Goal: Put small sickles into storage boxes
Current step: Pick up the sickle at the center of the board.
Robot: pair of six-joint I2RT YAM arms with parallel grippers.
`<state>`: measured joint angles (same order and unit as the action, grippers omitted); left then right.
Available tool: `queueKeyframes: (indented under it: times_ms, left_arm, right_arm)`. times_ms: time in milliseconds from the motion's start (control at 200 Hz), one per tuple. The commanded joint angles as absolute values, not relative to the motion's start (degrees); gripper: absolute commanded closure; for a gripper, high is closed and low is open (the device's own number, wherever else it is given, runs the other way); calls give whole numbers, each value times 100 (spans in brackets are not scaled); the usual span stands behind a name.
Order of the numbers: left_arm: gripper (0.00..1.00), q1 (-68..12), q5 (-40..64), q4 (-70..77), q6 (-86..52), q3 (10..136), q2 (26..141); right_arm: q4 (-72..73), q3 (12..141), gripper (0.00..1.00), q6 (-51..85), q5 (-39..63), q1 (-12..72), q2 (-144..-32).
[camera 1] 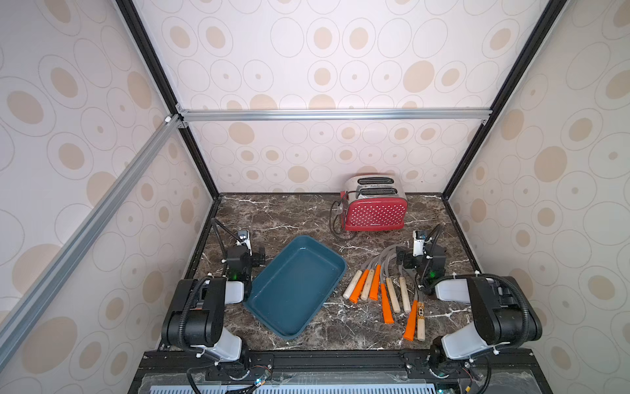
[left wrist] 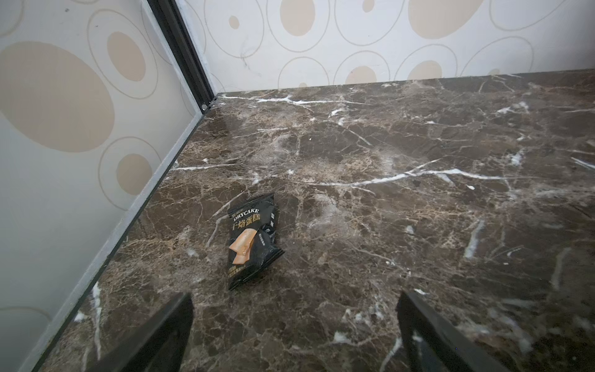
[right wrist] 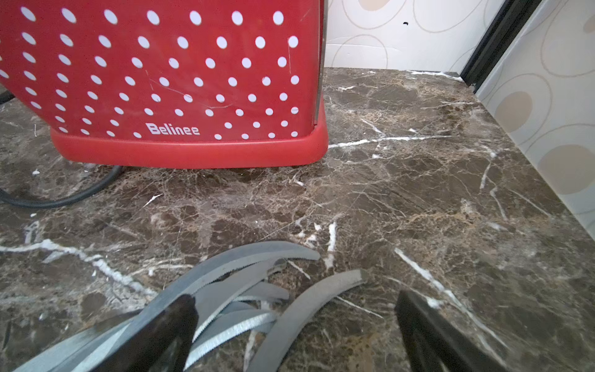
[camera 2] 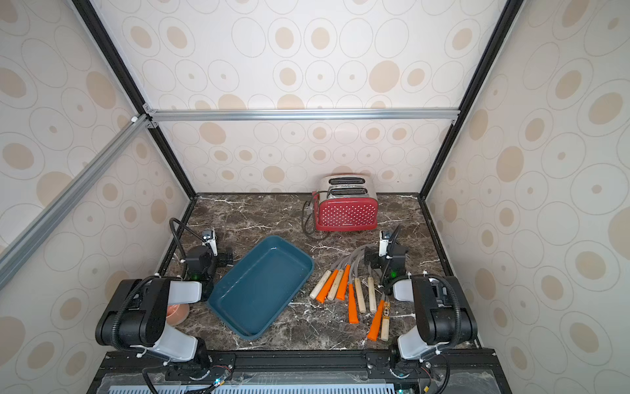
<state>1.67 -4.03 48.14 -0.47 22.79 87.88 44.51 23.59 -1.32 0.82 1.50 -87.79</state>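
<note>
Storage box (camera 1: pixel 296 286) teal, angled on marble top (camera 1: pixel 289 211), left gripper (left wrist: pixel 294 309) beside its left edge, fingers wide apart, nothing between | small sickles (camera 1: pixel 375 285) fanned right of box, outside it | right gripper (right wrist: pixel 296 302) over blades (right wrist: pixel 257 254), fingers wide apart.

Red polka-dot toaster (camera 1: pixel 375 213) (cord (right wrist: pixel 64 202) coiled beside) at the back; black snack packet (left wrist: pixel 252 240).

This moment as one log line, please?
left gripper open | right gripper open, over sickles | tray empty, sickles beside it

Bright, even, diffuse light; soft shadows, wide-angle edge bending, wrist-view foregrounds blurred.
</note>
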Motion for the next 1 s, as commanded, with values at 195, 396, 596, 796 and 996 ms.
queueKeyframes:
  times_ms: [195,396,596,796,996]
  left_arm:
    - [1,185,-362,4882,-121,2418,8845]
    - [1,185,-360,4931,-116,2408,8858]
    - [1,185,-370,4856,-113,2419,8831]
    - [1,185,-370,4856,-114,2426,8842]
    - [1,185,-369,4852,-118,2435,8842]
  right_arm:
    - [4472,2442,0,-130,35,166,-8802]
    - [4469,2437,0,-132,36,167,-8802]
    - [4465,2440,0,-132,36,162,-8800]
    - [4469,2441,0,-132,37,166,-8806]
    - [4462,2443,0,-136,35,164,-8807]
